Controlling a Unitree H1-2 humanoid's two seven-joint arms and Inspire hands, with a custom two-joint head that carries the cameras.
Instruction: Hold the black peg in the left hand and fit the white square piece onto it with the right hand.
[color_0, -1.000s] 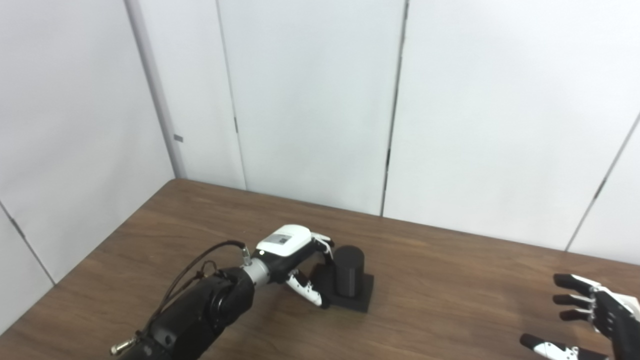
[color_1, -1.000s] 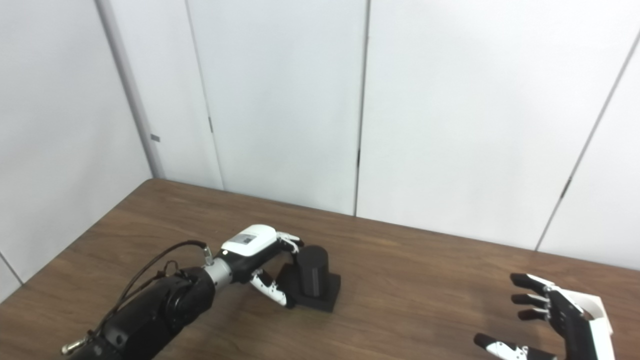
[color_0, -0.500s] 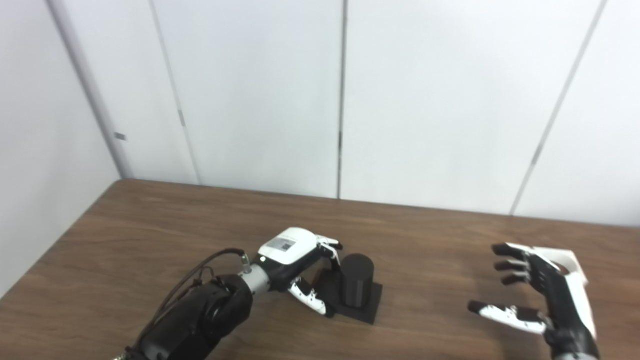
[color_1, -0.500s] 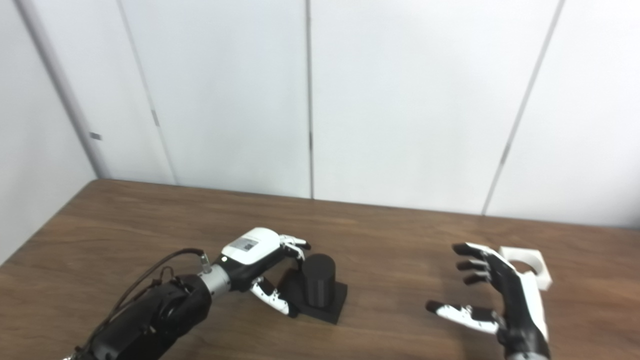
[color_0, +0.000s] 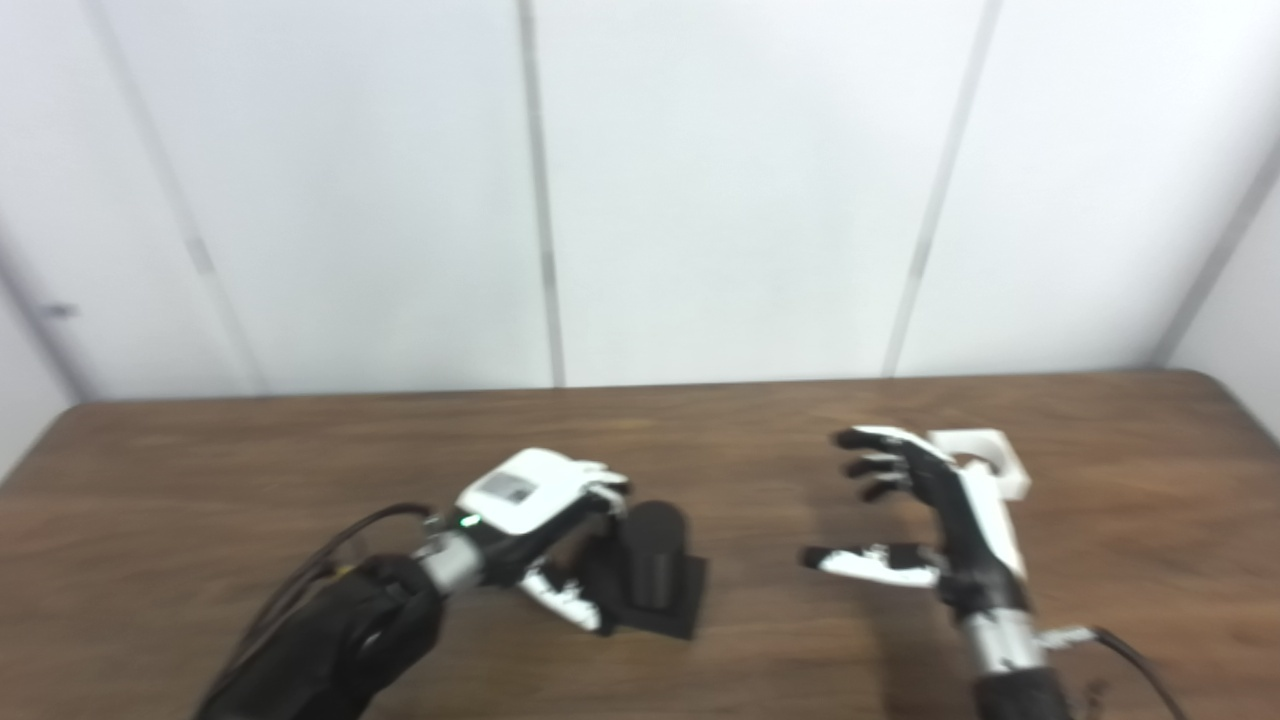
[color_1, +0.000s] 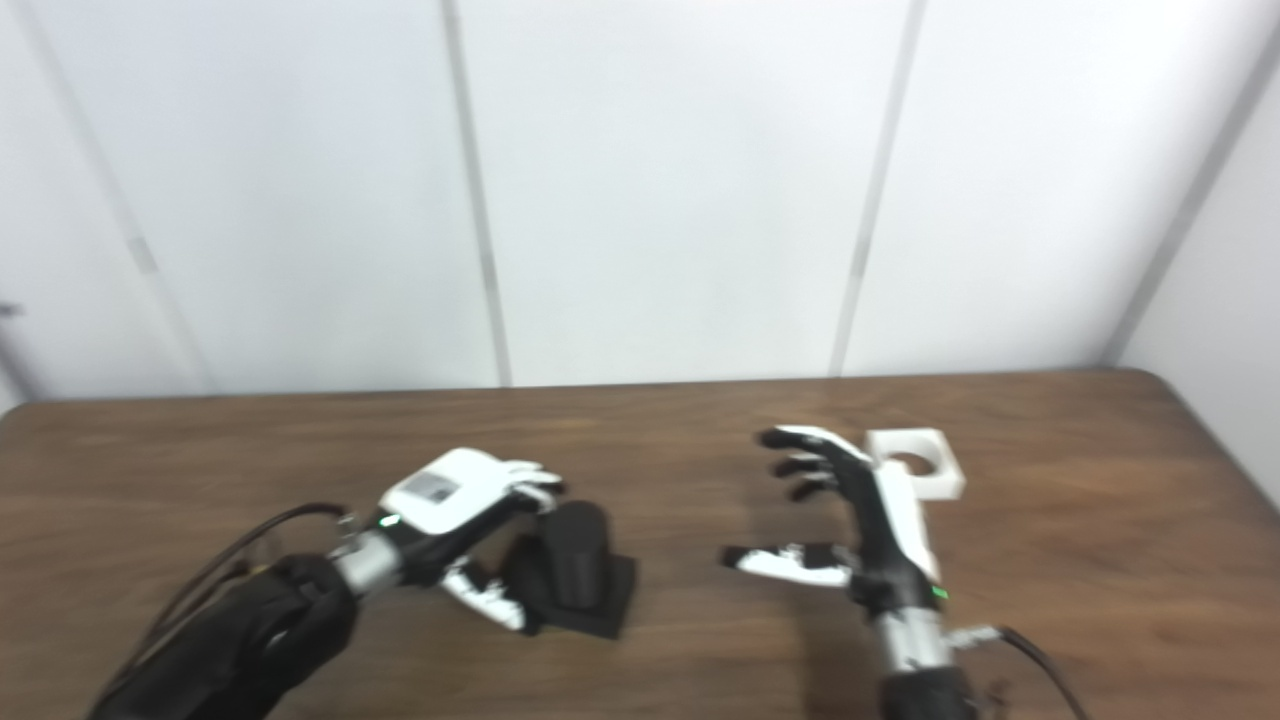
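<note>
My left hand cups the upright black peg, fingers curled round it, grip unclear. My right hand hovers open, fingers spread. White square piece lies just behind it on brown bench; white wall panels beyond.

We see a brown wood-grain worktop filling the lower half, its far edge running 9 to 3 o'clock and its right corner rounded near 3 o'clock. Behind it, at 12 o'clock, stands a white panelled wall with thin grey vertical seams. Both views are slightly blurred.
</note>
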